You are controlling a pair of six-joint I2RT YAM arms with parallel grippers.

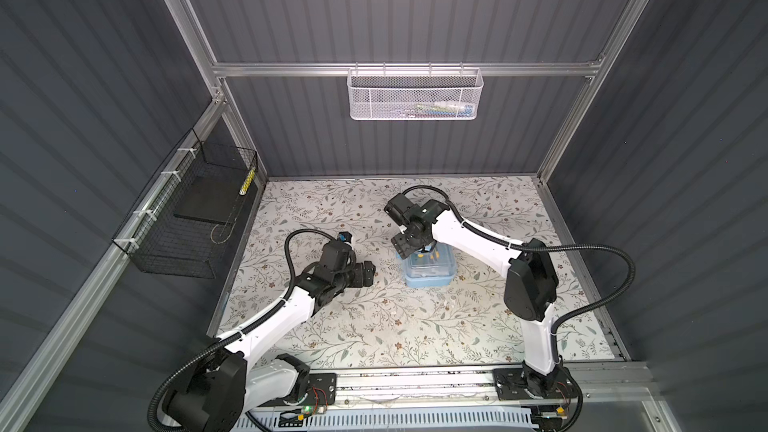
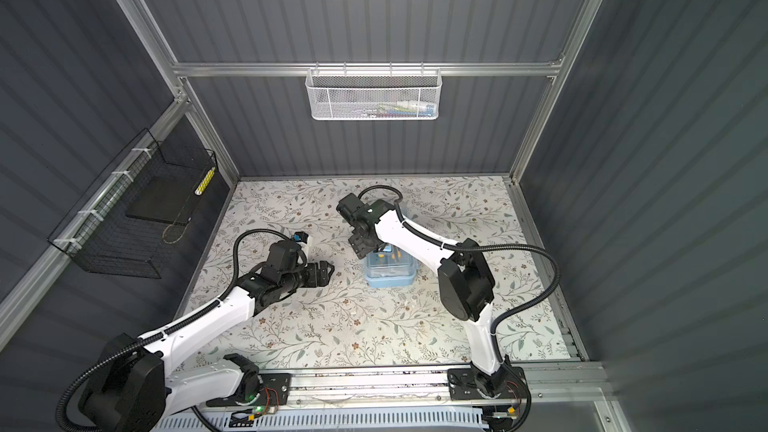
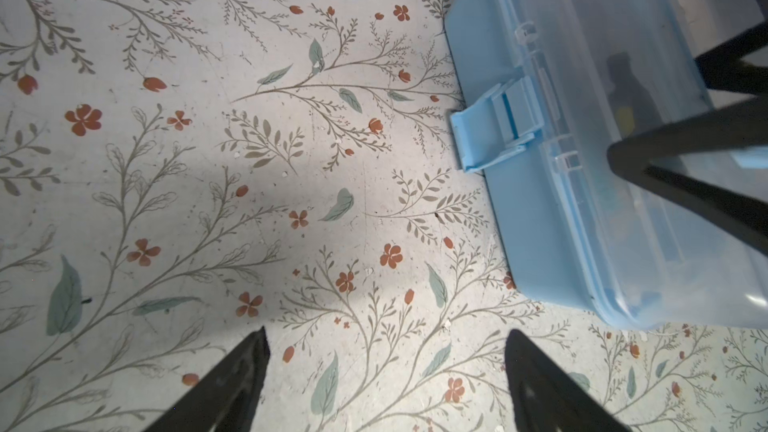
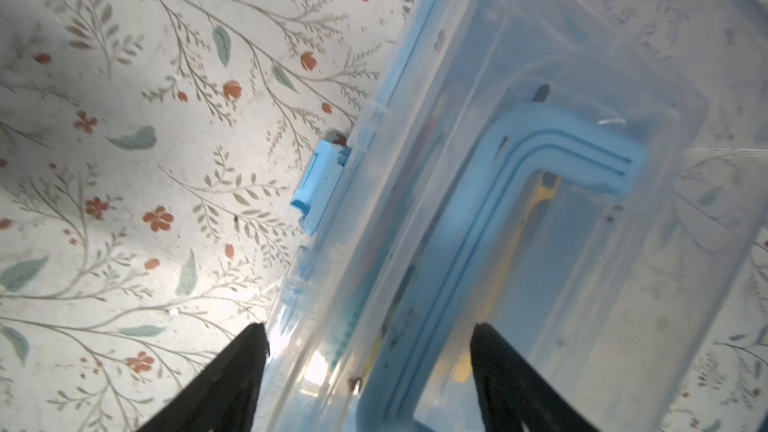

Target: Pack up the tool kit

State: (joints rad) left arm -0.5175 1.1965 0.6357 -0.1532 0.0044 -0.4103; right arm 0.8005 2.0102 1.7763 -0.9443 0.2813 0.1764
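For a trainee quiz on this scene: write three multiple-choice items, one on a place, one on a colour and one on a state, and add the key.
1. Where does the white mesh basket hang?
A. on the rail of the back wall
B. on the left wall
C. on the right wall

2. What colour is the handle of the tool kit?
A. red
B. pale blue
C. black

3. How is the left claw?
A. shut on the handle
B. shut on the latch
C. open, over bare table beside the tool kit

Key:
1 A: its hooks sit over the back rail in both top views.
2 B: the right wrist view shows it pale blue.
3 C: the left wrist view shows its fingers apart with nothing between them.
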